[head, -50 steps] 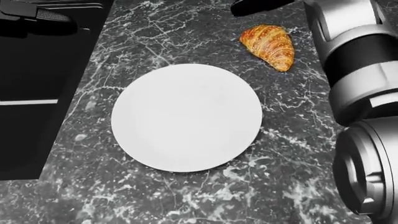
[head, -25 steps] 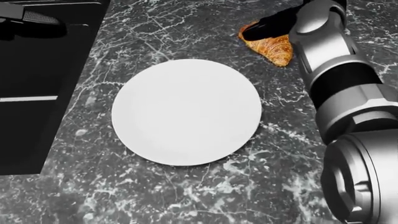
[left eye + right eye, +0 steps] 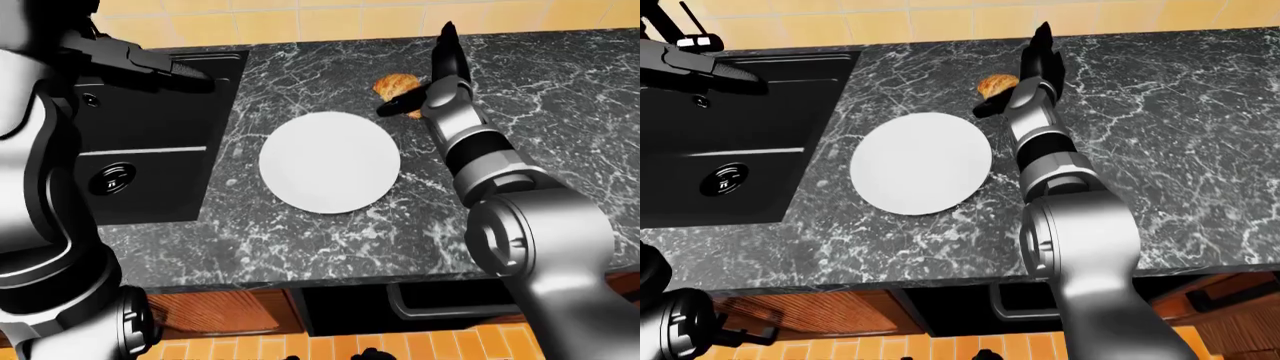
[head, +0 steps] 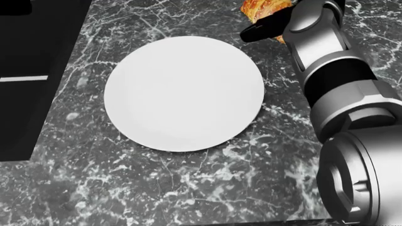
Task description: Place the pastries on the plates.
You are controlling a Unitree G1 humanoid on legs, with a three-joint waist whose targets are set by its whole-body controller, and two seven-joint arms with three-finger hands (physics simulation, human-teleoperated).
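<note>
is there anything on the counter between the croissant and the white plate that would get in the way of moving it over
Nothing visible. Only bare marble counter lies between the croissant and the empty white plate. The right hand is already at the croissant, one dark finger reaching across its plate-facing side.

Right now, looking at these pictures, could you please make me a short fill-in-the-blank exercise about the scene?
1. The white plate holds ____ pastries.
2. The right hand is at the ____.
3. In the left-eye view, the black sink lies to the ____ of the plate.
4. The counter is dark ____.

Missing words: no; croissant; left; marble
</note>
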